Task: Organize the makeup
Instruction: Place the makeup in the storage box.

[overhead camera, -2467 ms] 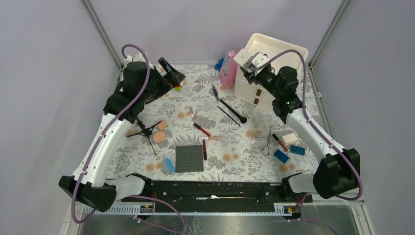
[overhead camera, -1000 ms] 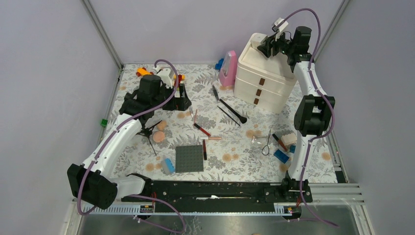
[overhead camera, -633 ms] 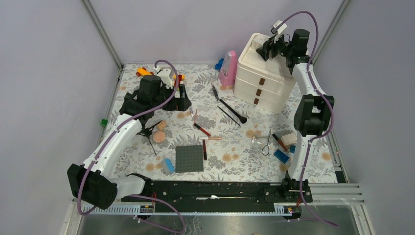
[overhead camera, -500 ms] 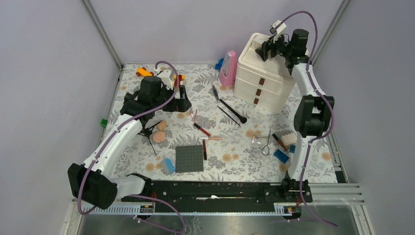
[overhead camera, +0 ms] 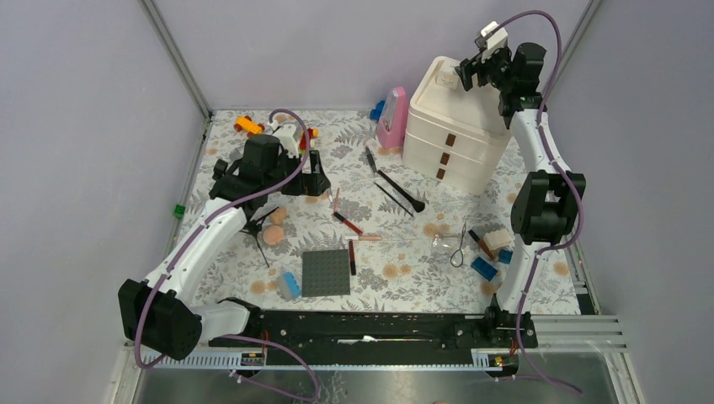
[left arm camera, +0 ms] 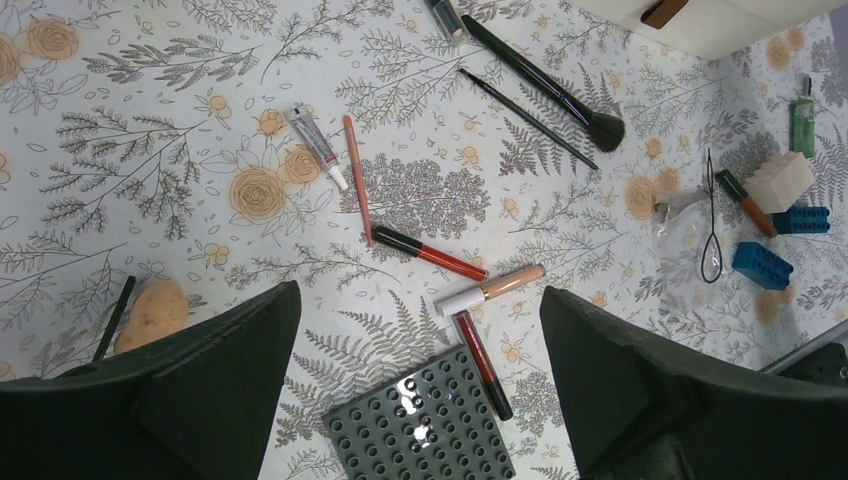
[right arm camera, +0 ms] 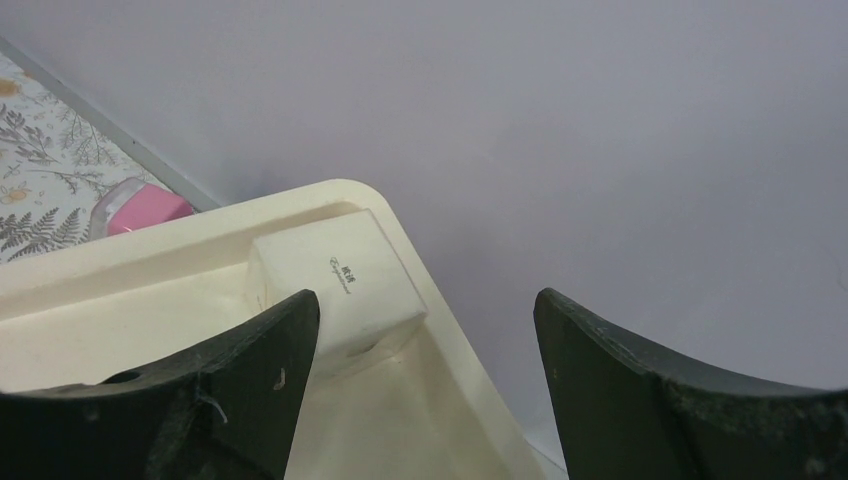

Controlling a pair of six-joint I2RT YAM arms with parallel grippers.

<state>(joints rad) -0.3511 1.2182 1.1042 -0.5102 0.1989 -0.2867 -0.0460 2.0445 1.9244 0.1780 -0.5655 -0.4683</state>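
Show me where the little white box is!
Top view: the little white box sits in the tray on top of the cream drawers, at the table's far right corner, close to the right end effector.

Left gripper (left arm camera: 418,300) spread wide, looking straight down. At six o'clock, the grey studded plate (left arm camera: 420,428), a dark red stick (left arm camera: 483,365) just beside its right edge. Dead centre, a red-and-black stick (left arm camera: 428,252) and a pale pink stick (left arm camera: 490,290). Two black brushes (left arm camera: 545,85) at one o'clock, beige sponge block (left arm camera: 780,182) at three, peach puff (left arm camera: 150,312) at eight.
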